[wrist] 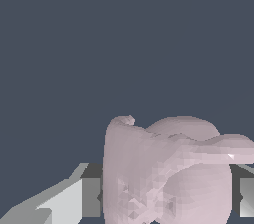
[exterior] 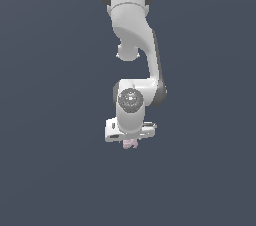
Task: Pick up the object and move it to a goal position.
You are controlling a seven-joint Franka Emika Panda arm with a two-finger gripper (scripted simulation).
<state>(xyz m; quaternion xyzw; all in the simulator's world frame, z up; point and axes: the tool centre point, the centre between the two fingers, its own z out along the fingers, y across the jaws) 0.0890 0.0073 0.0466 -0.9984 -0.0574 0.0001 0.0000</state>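
The object [exterior: 130,143] is a small pale pink lumpy thing. In the exterior view only its lower part shows, sticking out just below the white gripper [exterior: 131,140] of the arm. In the wrist view the object [wrist: 163,173] fills the space between the two fingers [wrist: 74,200], which press on it from either side. The gripper is shut on it. The fingertips themselves are hidden behind the hand in the exterior view.
The white arm [exterior: 132,35] hangs down from the top of the exterior view. Around it is a plain dark grey-blue surface [exterior: 50,120] with nothing else on it. No goal marker shows.
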